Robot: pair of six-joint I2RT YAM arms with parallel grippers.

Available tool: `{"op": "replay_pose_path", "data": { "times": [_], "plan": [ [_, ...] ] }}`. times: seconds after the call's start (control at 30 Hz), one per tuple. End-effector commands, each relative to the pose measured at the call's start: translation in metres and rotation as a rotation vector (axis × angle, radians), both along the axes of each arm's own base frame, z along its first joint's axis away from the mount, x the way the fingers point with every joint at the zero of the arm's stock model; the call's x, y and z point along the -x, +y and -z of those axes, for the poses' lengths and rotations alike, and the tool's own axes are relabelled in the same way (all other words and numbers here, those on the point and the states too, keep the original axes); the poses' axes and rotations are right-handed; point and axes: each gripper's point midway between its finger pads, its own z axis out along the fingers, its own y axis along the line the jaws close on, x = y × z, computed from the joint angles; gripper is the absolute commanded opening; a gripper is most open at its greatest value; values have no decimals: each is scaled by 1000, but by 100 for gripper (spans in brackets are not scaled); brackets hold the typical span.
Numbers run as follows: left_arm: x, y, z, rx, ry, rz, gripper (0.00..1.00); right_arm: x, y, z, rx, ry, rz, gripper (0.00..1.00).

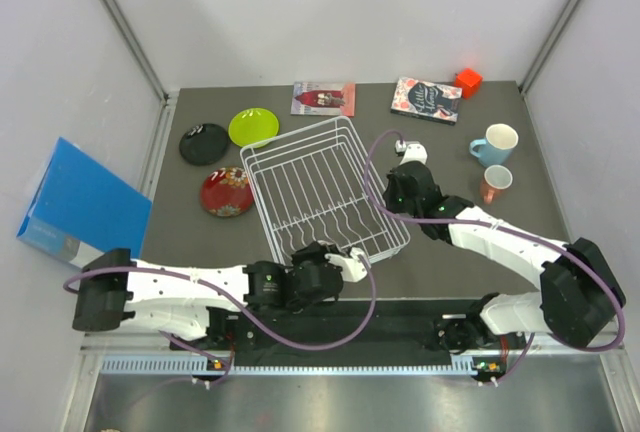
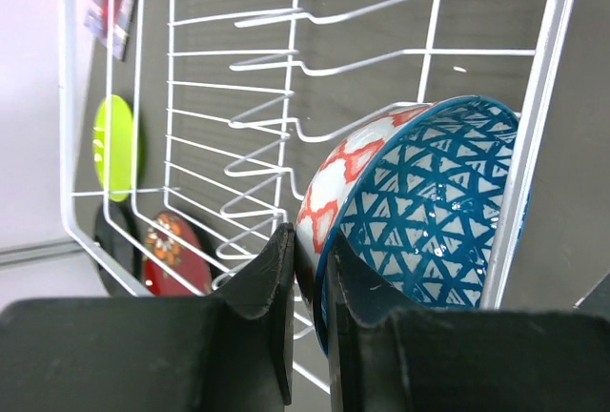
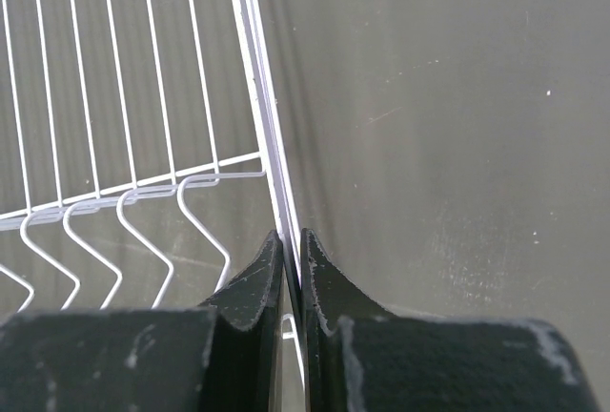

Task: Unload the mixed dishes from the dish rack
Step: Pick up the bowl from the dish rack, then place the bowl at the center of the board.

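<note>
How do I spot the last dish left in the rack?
Find the white wire dish rack mid-table. Along its near side a bowl stands on edge, rim pinched by the left end effector. Blue triangle lattice inside, red-and-white outside; the plates lie outside the rack.

A dark grey counter [image 1: 190, 237] fills the middle, matt and lightly scuffed, with pale smears showing in the right wrist view. Plain off-white walls close it in: a back wall [image 1: 340, 12], a left wall [image 1: 60, 52] and a right wall [image 1: 600, 102]. Slim metal posts [image 1: 120, 22] run up the two far corners. Along the near edge lies a pale toothed strip [image 1: 330, 364], then a brushed steel sheet [image 1: 350, 402]. The light is soft and even.
</note>
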Motion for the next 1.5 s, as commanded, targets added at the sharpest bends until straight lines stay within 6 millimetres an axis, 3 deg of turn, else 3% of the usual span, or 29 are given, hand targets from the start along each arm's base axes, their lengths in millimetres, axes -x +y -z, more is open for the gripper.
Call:
{"op": "replay_pose_path", "data": {
  "times": [0.0,0.13,0.43,0.6,0.7,0.8,0.83,0.87,0.97,1.07,1.23,1.27,1.33,1.37,1.47],
  "plan": [
    [18,-46,-43,250,5,92,0,-7,-2,12,-55,41,73,0],
    [18,-46,-68,278,-14,110,0,-7,-3,9,-59,37,77,0],
    [26,-49,-150,437,-36,202,0,-7,-7,-2,-65,9,81,0],
    [27,-42,-201,578,-69,222,0,-6,-10,-7,-57,1,82,0],
    [23,-34,-216,639,-82,178,0,-5,-12,-13,-50,-15,79,0],
    [22,-31,-223,683,-70,147,0,-5,-13,-24,-59,-46,67,15],
    [22,-32,-224,699,-59,136,0,-4,-14,-31,-63,-64,66,23],
    [20,-32,-223,701,-56,120,0,-4,-14,-34,-64,-71,65,40],
    [19,-33,-229,736,-29,82,0,-2,-19,-48,-62,-97,69,64],
    [19,-36,-231,754,7,64,0,1,-25,-62,-64,-132,73,77],
    [13,-47,-228,827,170,19,0,8,-37,-98,-83,-206,91,81],
    [-5,-41,-232,856,186,-27,0,9,-39,-110,-98,-229,99,81],
    [-10,-48,-225,906,318,-23,0,16,-51,-131,-109,-272,131,80],
    [-35,-37,-224,939,322,-89,0,16,-57,-148,-124,-305,153,79],
    [-68,-33,-220,1020,411,-171,0,28,-72,-183,-159,-367,190,78]
  ]
}}
